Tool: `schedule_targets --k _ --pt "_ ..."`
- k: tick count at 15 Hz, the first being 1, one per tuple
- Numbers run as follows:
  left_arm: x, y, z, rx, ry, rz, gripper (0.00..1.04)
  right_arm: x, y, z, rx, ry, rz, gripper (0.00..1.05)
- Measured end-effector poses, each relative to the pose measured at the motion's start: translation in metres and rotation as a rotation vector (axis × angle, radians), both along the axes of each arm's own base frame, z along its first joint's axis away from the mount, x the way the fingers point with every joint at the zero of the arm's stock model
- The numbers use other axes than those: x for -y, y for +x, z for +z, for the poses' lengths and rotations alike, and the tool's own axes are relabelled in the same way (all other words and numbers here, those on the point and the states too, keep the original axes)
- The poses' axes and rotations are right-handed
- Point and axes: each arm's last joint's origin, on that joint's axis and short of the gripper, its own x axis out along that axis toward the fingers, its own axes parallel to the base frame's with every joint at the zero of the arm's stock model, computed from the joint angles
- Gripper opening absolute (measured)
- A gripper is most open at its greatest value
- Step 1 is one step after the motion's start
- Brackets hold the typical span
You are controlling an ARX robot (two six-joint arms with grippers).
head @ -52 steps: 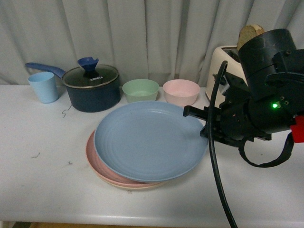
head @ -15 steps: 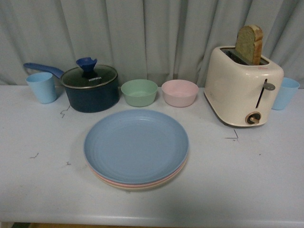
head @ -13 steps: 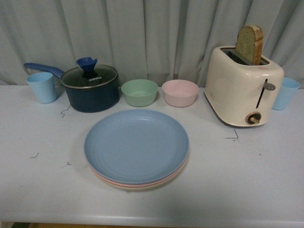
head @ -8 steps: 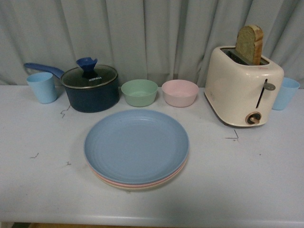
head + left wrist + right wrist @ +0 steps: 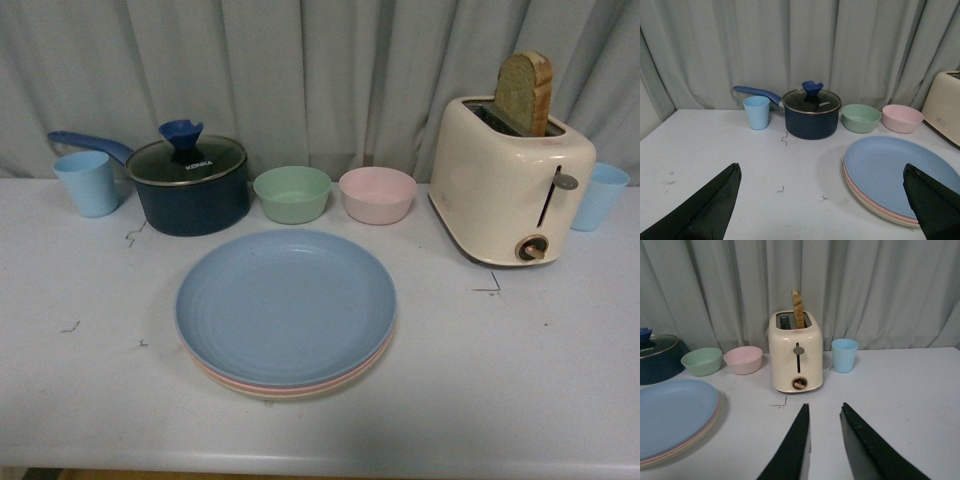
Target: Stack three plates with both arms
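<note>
Stacking: judged done; all three plates sit as one pile near the worktop [image 5: 560,400] front edge.
Left gripper [image 5: 822,202]: spread wide, empty.
Right gripper [image 5: 824,440]: fingers close together, small gap, pinching nothing.
Plates: light blue plate [image 5: 286,305] on top, pink plate [image 5: 225,378] rim and cream plate [image 5: 268,396] rim below.
Next: probably none; arms clear.
Behind: green bowl [image 5: 292,193], pink bowl [image 5: 377,194].

Kitchen-style tabletop: saucepan [image 5: 190,190], toaster [image 5: 510,185], curtain [image 5: 320,70] backdrop.
</note>
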Motion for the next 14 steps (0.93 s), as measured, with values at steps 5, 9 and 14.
schedule_targets --k 5,9,14 --pt "0.0 0.0 0.0 0.0 0.0 0.0 0.98 0.0 0.0 0.0 0.0 0.0 0.0 0.54" --pt "0.0 0.0 0.0 0.0 0.0 0.0 0.98 0.0 0.0 0.0 0.0 0.0 0.0 0.69" --pt "0.0 0.0 0.0 0.0 0.0 0.0 0.98 0.0 0.0 0.0001 0.001 0.0 0.0 0.98"
